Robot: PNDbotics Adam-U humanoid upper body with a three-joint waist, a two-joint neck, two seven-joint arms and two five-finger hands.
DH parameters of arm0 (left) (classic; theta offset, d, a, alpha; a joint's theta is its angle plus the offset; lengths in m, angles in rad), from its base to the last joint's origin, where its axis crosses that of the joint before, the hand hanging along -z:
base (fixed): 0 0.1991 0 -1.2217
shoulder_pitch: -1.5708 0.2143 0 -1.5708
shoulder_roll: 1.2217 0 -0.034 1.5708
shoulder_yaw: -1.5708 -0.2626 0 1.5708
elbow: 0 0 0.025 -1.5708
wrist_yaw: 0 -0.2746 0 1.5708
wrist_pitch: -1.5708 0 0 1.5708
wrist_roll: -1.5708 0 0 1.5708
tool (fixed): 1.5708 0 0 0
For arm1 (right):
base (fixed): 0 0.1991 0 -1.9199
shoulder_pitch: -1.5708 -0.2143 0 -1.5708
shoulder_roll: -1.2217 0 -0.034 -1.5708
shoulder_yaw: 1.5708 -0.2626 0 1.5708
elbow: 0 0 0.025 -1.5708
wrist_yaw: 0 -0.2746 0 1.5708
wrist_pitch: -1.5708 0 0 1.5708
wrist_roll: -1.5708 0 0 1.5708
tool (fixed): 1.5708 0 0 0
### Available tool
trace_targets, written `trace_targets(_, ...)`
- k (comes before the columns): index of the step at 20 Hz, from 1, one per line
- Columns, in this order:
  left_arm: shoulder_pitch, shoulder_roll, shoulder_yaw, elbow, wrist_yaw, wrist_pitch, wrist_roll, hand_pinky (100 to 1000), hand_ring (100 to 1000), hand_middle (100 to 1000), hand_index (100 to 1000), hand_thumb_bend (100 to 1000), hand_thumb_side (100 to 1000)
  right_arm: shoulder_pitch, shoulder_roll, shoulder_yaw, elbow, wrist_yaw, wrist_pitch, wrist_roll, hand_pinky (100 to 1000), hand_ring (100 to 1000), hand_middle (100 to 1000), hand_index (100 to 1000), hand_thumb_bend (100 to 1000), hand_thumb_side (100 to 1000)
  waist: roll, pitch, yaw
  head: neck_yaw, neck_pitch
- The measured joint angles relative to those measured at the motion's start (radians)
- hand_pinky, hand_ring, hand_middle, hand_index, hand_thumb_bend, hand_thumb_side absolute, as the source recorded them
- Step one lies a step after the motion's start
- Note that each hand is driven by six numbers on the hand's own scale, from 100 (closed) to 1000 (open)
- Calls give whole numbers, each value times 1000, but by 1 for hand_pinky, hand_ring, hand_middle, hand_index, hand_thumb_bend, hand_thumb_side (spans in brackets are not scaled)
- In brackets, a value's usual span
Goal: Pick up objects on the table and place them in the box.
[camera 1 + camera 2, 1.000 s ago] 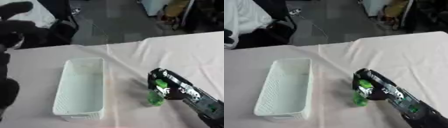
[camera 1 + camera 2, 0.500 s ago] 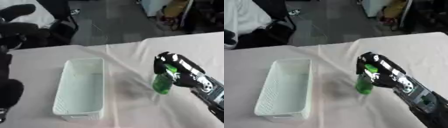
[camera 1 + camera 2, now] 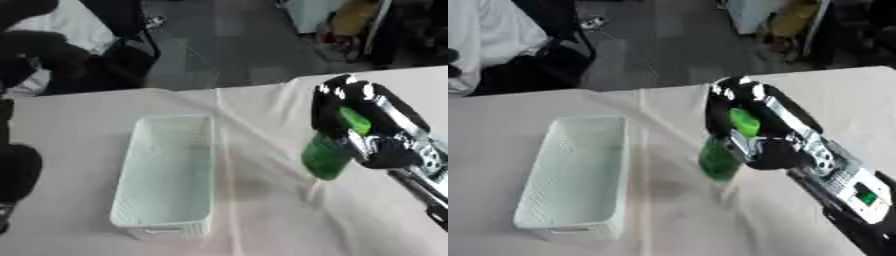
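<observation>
A green bottle (image 3: 328, 152) hangs above the table, tilted, with its cap up inside my right hand (image 3: 363, 122). That hand's black and silver fingers are curled round the bottle's upper part; the arm comes in from the lower right. The bottle is to the right of the pale mint-white box (image 3: 166, 172), a long open basket with nothing in it, and is apart from it. My left arm (image 3: 17, 172) shows as a dark blurred shape along the left edge of the left eye view; its hand cannot be made out.
The table (image 3: 79, 115) wears a pale pinkish cloth with a crease running past the box. Beyond the far edge lie a dark floor, a black chair (image 3: 535, 65) and a person in white at the upper left.
My right hand has lifted the green bottle off the table and carried it up. The box has not moved.
</observation>
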Motion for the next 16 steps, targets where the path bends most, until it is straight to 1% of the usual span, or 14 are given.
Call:
trace_targets(5, -30, 0, 0, 0, -49, 7, -18, 629, 664, 870, 800, 735, 837, -11, -11, 6, -60, 59, -87, 6, 100, 100, 100, 130, 100, 100, -25, 0, 22, -15, -9)
trace_targets(9, -57, -1, -1, 0, -98, 2, -44, 640, 671, 866, 803, 717, 856, -29, -27, 12, -106, 99, -143, 7, 100, 100, 100, 122, 100, 100, -46, 0, 40, -57, -23)
trace_targets(12, -75, -1, -1, 0, -135, -3, -63, 645, 677, 862, 808, 704, 870, -36, -31, 18, -137, 121, -169, 7, 100, 100, 100, 120, 100, 100, -60, 0, 51, -89, -34)
trace_targets(16, -101, -2, 4, 0, -196, 4, -100, 646, 683, 867, 814, 702, 888, -39, -30, 25, -147, 143, -190, 11, 100, 100, 100, 120, 100, 100, -78, 0, 72, -111, -32)
